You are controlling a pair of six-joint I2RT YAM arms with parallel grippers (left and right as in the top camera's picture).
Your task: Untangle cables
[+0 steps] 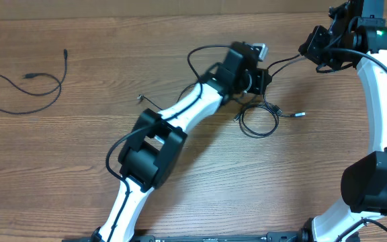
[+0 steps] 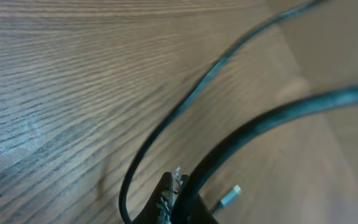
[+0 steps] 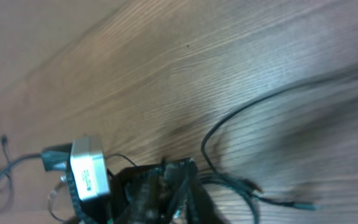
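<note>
While the left gripper (image 1: pixel 261 79) is pressing its jaws together near the middle of the table (image 1: pixel 66 168), a thin black strand (image 1: pixel 289 61) is stretching from it toward the right gripper (image 1: pixel 313 50), which is hanging toward the upper right. In the left wrist view a cord is emerging right at the closed jaws. The left gripper is probably pinching that strand, though the blur is leaving this short of certain. The right gripper is nearly shut, but whether it is starting to open cannot be told from any view.

The tangled cables (image 1: pixel 258 121) are lying in a small coil on the table just beside the left gripper, on the near side. A silver-tipped plug (image 1: pixel 299 114) is poking out to the right of the coil. A loose cable (image 1: pixel 29 87) is lying alone, well apart at the far left.

These cords are looking light, limp and slim, so they are likely to sag, follow any pull and slide through a weak pinch. The rigid plugs may be snagging on loops. The best hold seems to be just behind a plug or on a free run beside the coil, not on the knot itself.
</note>
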